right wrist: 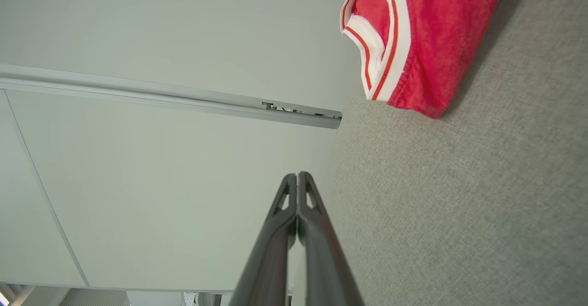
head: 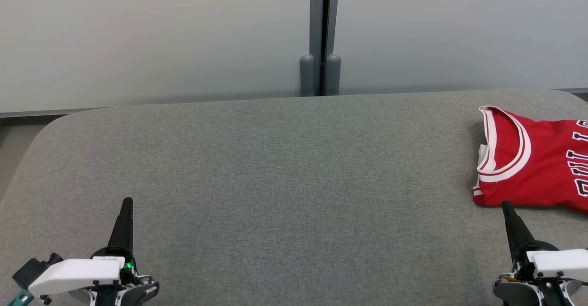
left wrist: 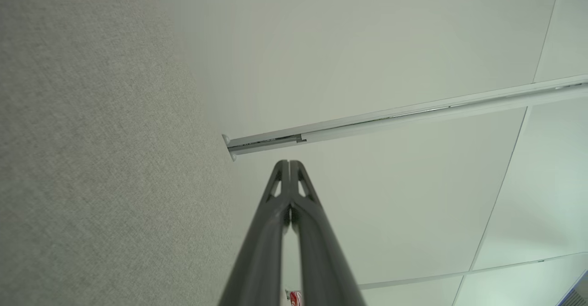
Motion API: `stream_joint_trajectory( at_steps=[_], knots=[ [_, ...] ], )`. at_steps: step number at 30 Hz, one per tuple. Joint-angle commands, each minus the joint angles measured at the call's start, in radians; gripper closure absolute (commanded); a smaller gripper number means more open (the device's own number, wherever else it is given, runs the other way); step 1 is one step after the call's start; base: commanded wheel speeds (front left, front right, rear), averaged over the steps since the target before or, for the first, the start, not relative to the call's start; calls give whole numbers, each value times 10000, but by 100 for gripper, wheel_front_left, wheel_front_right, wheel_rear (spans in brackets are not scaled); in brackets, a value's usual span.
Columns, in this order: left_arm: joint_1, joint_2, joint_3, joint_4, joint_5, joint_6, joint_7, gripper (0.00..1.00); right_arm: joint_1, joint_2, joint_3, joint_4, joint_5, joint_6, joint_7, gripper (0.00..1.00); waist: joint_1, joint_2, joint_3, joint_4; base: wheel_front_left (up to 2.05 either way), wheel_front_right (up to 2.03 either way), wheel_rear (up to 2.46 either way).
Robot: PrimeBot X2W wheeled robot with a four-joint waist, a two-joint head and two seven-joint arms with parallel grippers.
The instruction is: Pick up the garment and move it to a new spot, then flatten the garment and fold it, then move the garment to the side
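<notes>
Garment [head: 528,163]: red jersey with white trim, lying folded at far right of worktop [head: 275,168]. Right part cut off by head view edge; dark lettering only partly legible. Right gripper [head: 505,204]: clenched on nothing, tip just beside garment's near edge; right wrist view shows grey worktop cloth between them. Left gripper [head: 127,201]: clenched on nothing, well apart at worktop's left. Pale wall panels [head: 161,35] behind worktop.

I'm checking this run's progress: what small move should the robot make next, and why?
Probably just draw the right gripper back a little to rest: the jersey already lies folded at the right side of the table, and both it and the left gripper are shut, holding nothing.
</notes>
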State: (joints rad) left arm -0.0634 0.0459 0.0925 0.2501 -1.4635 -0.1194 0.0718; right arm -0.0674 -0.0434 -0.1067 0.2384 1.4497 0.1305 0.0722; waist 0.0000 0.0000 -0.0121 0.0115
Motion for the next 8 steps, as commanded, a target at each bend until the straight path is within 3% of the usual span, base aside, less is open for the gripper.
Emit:
stream_joint_trajectory(
  at_steps=[1, 8],
  knots=[
    [-220, 58, 73, -60, -208, -64, 75, 100, -156, -93, -35, -17, 245, 4, 99, 100, 0, 0, 11, -8, 0, 0, 0],
    [-348, 62, 128, -64, -640, -91, 190, 100, -263, -99, -51, 11, 679, 4, 216, 100, 0, 0, 52, -39, 0, 0, 0]
  ],
)
